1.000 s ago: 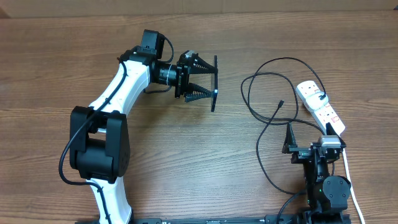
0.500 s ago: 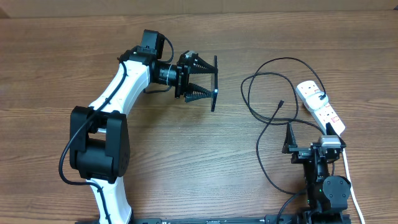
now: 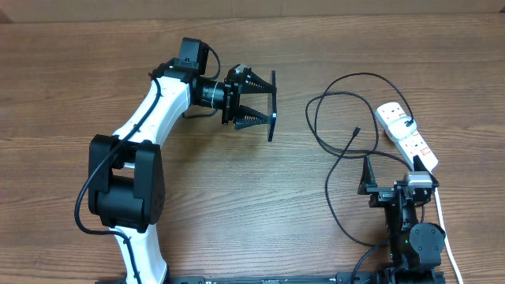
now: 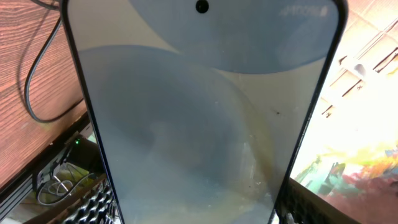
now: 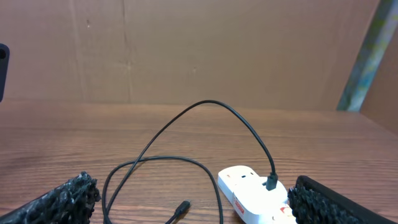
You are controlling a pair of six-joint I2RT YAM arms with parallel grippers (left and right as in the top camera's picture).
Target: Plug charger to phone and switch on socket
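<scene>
At upper centre, the left gripper (image 3: 260,100) clamps the phone (image 3: 272,130) edge-on above the table.
Right of frame, the charger (image 5: 210,102) loops from the socket (image 3: 406,132); at lower right, the right gripper (image 3: 392,180) gapes wide, empty.

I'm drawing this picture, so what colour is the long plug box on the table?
White, with little bits of red. The socket shows best in the overhead view.

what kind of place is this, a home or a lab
Probably a robot lab bench, not a home: left arm and right arm mounted at a wood table, a plain brown board wall behind, and only a phone, cable and power strip laid out.
</scene>
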